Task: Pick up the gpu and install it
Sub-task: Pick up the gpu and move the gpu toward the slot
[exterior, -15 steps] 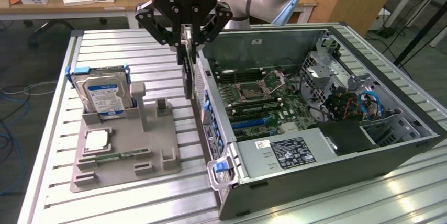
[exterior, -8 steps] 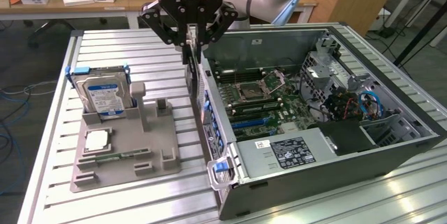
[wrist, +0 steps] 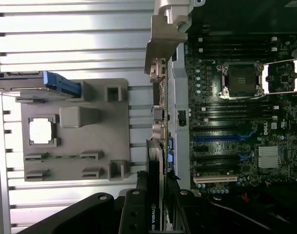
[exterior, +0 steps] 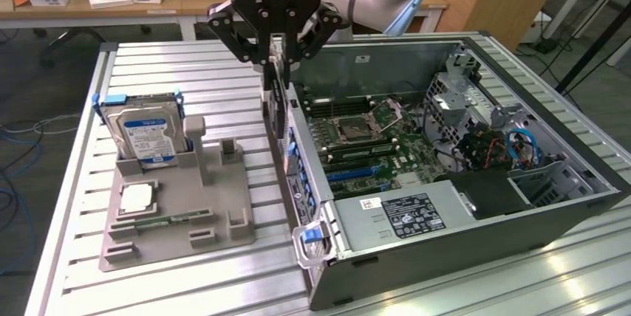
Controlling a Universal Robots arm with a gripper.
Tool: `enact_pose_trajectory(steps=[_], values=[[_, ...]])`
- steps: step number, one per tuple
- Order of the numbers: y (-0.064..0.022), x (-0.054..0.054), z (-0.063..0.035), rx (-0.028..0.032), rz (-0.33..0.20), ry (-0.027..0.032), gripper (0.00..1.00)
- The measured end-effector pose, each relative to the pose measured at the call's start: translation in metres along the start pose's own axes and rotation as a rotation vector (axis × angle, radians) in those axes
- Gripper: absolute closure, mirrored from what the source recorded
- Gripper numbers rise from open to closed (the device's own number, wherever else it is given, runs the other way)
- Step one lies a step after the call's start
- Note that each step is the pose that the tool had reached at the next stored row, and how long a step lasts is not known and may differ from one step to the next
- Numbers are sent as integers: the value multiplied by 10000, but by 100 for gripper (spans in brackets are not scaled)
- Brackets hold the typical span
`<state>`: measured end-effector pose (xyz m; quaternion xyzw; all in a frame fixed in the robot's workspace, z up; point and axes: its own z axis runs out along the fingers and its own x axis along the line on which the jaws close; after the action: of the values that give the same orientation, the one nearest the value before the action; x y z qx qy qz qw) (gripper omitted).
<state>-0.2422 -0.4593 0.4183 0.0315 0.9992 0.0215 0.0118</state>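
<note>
My gripper (exterior: pixel 276 56) is opening around the gpu (exterior: pixel 279 105), a thin black card that hangs edge-on and upright below the fingers. It hovers over the left side wall of the open computer case (exterior: pixel 473 257), just outside the motherboard (exterior: pixel 380 146). In the wrist view the gpu (wrist: pixel 156 161) runs away from my gripper (wrist: pixel 156 212), and its silver bracket (wrist: pixel 164 44) is at the far end. The card lies alongside the case edge, and the blue and black expansion slots (wrist: pixel 214 141) sit beside it inside the case.
A grey holder (exterior: pixel 177 216) stands on the slatted table toward the exterior view's left. It carries a hard drive (exterior: pixel 143 135) with a blue-white label, a processor (exterior: pixel 136 198) and a green memory stick (exterior: pixel 162 220). Inside the case are a power supply (exterior: pixel 409 216) and a drive cage (exterior: pixel 463 87).
</note>
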Motion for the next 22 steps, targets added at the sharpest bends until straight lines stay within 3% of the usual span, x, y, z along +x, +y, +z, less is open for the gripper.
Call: enact_pose_trajectory(steps=[22], values=[[12, -185, 5, -1, -26, 1, 74]])
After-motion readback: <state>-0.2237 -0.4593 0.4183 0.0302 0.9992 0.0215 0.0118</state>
